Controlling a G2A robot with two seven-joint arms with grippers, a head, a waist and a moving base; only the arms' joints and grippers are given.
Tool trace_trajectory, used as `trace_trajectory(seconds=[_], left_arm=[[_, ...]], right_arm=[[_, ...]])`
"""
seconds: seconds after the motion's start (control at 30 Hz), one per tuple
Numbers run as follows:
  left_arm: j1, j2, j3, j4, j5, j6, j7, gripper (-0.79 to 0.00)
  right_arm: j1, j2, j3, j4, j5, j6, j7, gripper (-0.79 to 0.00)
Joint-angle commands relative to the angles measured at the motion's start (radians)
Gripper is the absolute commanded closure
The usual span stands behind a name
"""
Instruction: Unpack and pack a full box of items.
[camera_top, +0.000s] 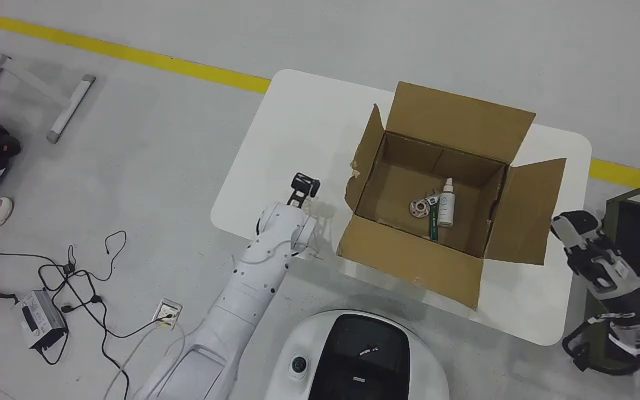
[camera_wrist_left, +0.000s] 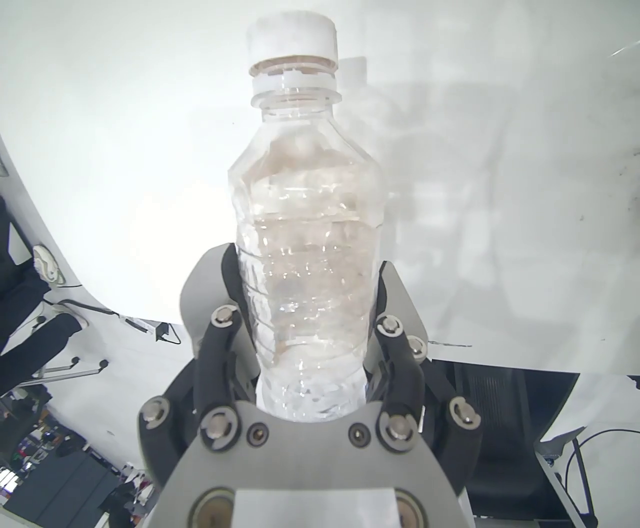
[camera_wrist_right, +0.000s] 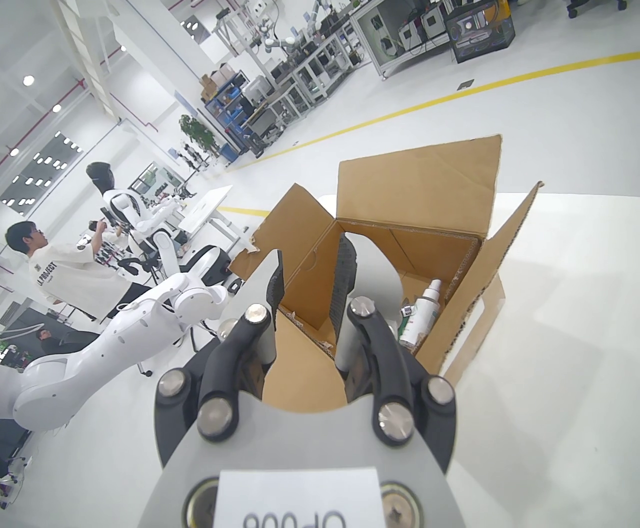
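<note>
We hold the water bottle (camera_wrist_left: 305, 200) in our left gripper (camera_wrist_left: 306, 280). Its fingers are clamped on the lower part of the body, and the white cap points away from the wrist. Gripping it low leaves the neck and cap free. The ribbed waist also gives the pads something firm to press on, though the thin plastic may give a little.

The bottle hangs over the table (camera_top: 290, 130) just beside the box (camera_top: 410, 255), outside its left flap. We read this as the unpacking half of the job, with the bottle out of the box and waiting to be set down. We cannot tell whether any part of it touches the table.

Our right gripper (camera_wrist_right: 312, 250) is beyond the box's right flap. It is empty, with its fingers a modest gap apart, and it is aimed at the open top. Parked there, it stays out of the left arm's way and keeps a line into the box.

On the box floor, near the right wall, a spray bottle (camera_top: 446, 203) lies flat with some small pieces (camera_top: 420, 208) beside it. These look to us like what is left to lift out.
</note>
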Motion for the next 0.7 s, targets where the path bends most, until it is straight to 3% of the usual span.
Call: trace_trajectory(seconds=[0.0,0.23,0.53,0.67], left_arm=[[-0.002,0.0,0.0,-0.009,0.0,-0.001,-0.006,-0.785],[0.011,0.005,-0.007,-0.101,0.021,-0.015,-0.047,-0.785],[0.084,0.022,-0.063,-0.429,0.105,-0.015,-0.181,-0.785],[0.084,0.024,-0.062,-0.552,0.146,-0.022,-0.206,-0.785]], right_arm=[[0.002,0.001,-0.001,0.001,-0.001,0.003,0.001,-0.271],[0.007,0.003,-0.003,0.003,-0.005,0.01,0.0,-0.305],[0.018,0.007,0.011,0.026,-0.018,0.016,-0.004,-0.351],[0.025,0.008,0.011,0.036,-0.026,0.019,-0.006,-0.348]])
